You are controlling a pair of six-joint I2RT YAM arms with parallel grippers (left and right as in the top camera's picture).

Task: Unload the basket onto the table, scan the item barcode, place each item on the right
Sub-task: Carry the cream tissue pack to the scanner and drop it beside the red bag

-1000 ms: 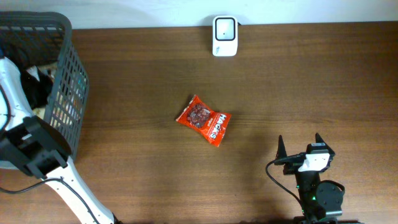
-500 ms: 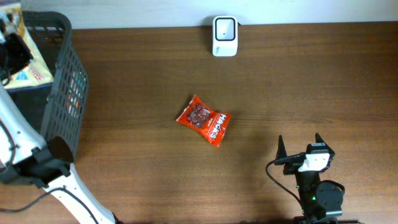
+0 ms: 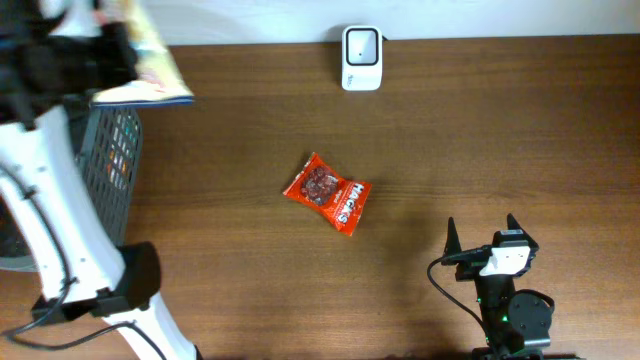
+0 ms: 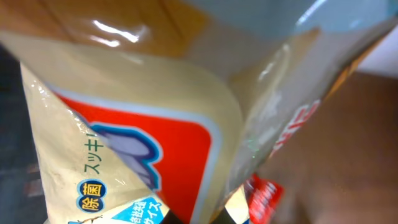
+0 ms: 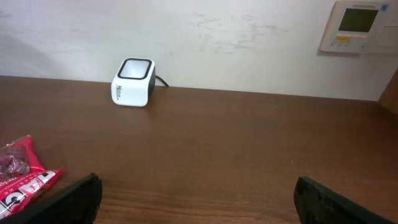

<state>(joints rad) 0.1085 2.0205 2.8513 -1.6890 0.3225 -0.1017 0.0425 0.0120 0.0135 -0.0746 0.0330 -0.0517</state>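
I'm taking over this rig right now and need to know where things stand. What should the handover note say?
Left gripper: shut on a yellow packet, held in the air above the basket.
Right gripper: open, empty, low at the near right of the table.
Scanner: at the far edge, middle, nothing in front of it.
Red snack bag: flat mid-table, neither gripper on it.
Done: packet gripped and clear of the basket.
Left: carry the packet to the scanner and present its barcode, which no view shows yet.
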